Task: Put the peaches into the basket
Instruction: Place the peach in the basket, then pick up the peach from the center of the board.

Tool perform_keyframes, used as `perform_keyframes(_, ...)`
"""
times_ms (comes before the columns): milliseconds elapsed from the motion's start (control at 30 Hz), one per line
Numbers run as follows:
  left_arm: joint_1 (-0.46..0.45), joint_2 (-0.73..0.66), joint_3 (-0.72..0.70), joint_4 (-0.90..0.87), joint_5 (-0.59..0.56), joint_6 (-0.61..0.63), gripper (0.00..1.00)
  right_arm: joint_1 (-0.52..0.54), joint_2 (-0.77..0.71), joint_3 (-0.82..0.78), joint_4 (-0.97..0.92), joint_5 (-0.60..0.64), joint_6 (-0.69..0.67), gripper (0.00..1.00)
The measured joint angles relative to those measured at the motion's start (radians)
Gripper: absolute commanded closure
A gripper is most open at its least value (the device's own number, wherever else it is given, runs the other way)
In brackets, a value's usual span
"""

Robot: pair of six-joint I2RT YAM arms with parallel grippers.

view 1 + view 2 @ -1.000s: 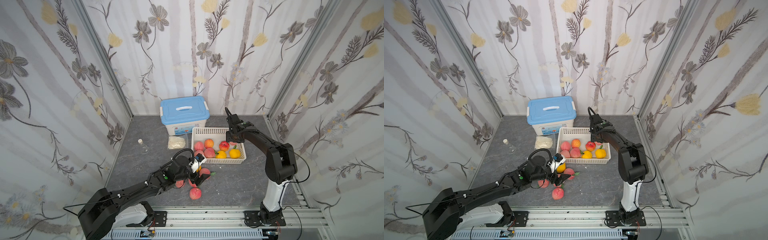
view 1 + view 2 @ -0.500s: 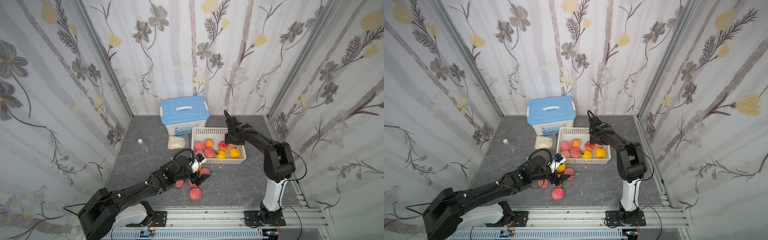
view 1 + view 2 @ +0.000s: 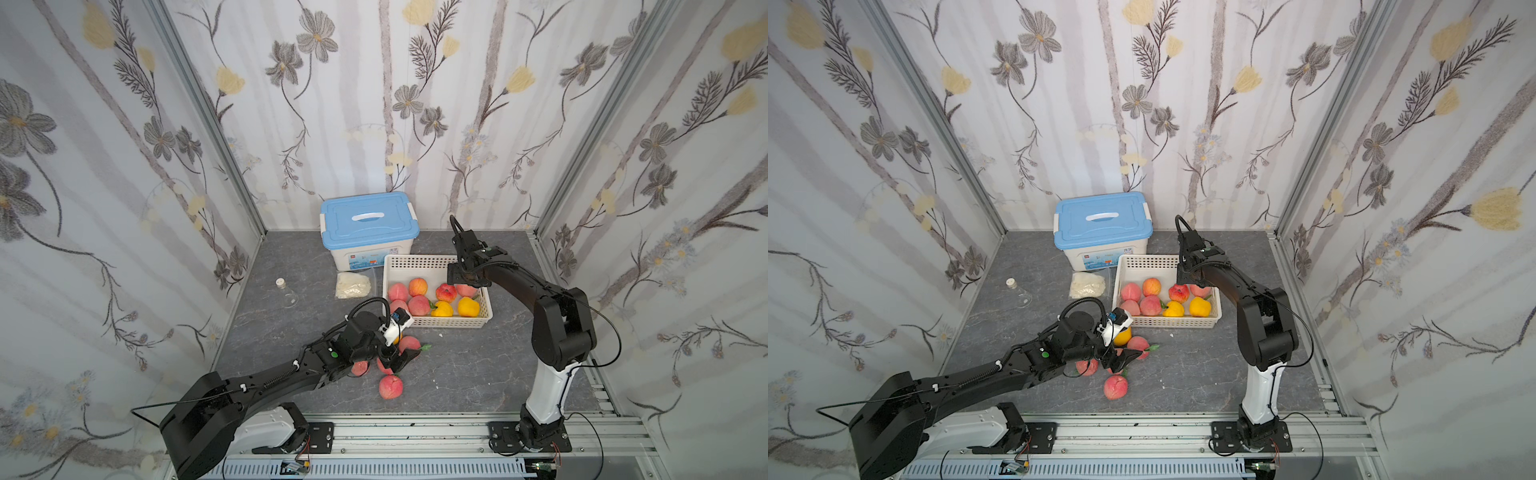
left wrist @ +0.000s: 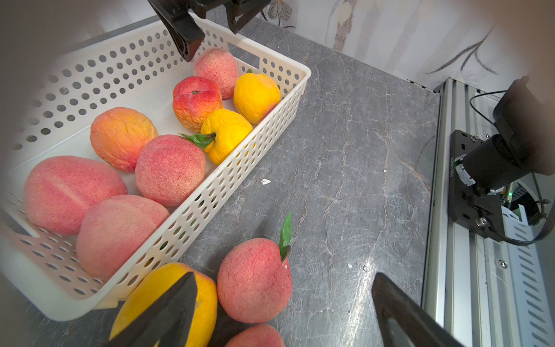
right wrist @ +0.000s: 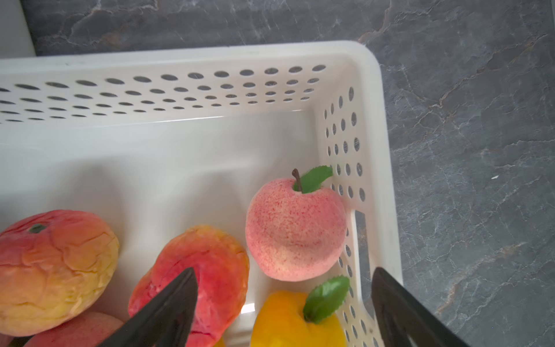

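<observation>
The left hand (image 3: pixel 395 358) hangs low over the loose peaches (image 3: pixel 390 386) on the bench (image 3: pixel 478 374), just outside the near left corner of the basket (image 3: pixel 415 262). Its fingers are spread wide and hold nothing. In its wrist view one finger (image 4: pixel 168 312) crosses the yellow peach (image 4: pixel 207 300), and the leafed pink peach (image 4: pixel 253 279) lies in the gap.

That pink one looks like the target. The hand should centre on it, drop until the fingers straddle its widest part, then close gently. The yellow peach sits just beside it and could get nudged or pinched in.

The basket holds eight peaches, crowded toward its near side, so the bare far strip suits the next drop. Over its far right end the right hand (image 3: pixel 464 279) is spread wide and empty above a pink peach (image 5: pixel 295 231) by the wall. It should lift away without clipping the rim.

The left arm (image 3: pixel 270 378) covers part of the loose cluster. Five show there, and more may lie under it. In both top views the right hand hides much of the pink peach below it.
</observation>
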Motion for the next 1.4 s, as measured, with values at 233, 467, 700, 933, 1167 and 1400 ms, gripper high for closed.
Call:
perform_keyframes(233, 0.000, 0.000, 0.001, -0.002, -0.019, 0.001, 0.08, 0.022, -0.220, -0.104, 0.035, 0.014, -0.021, 0.07)
perform_keyframes(467, 0.013, 0.023, 0.047, -0.021, -0.061, -0.004, 0.08, 0.092, -0.591, -0.466, 0.228, 0.000, -0.074, 0.06)
perform_keyframes(700, 0.017, 0.035, 0.131, -0.077, -0.166, -0.119, 0.07, 0.213, -0.901, -0.921, 0.502, -0.065, -0.129, 0.06)
perform_keyframes(933, 0.019, 0.016, 0.232, -0.274, -0.335, -0.298, 0.06, 0.336, -1.050, -1.111, 0.695, -0.116, -0.221, 0.07)
perform_keyframes(1167, 0.026, 0.059, 0.343, -0.506, -0.464, -0.476, 0.05, 0.444, -1.174, -1.155, 0.721, -0.169, -0.251, 0.07)
perform_keyframes(1400, 0.047, 0.151, 0.429, -0.698, -0.524, -0.653, 0.05, 0.476, -1.257, -1.196, 0.728, -0.196, -0.269, 0.06)
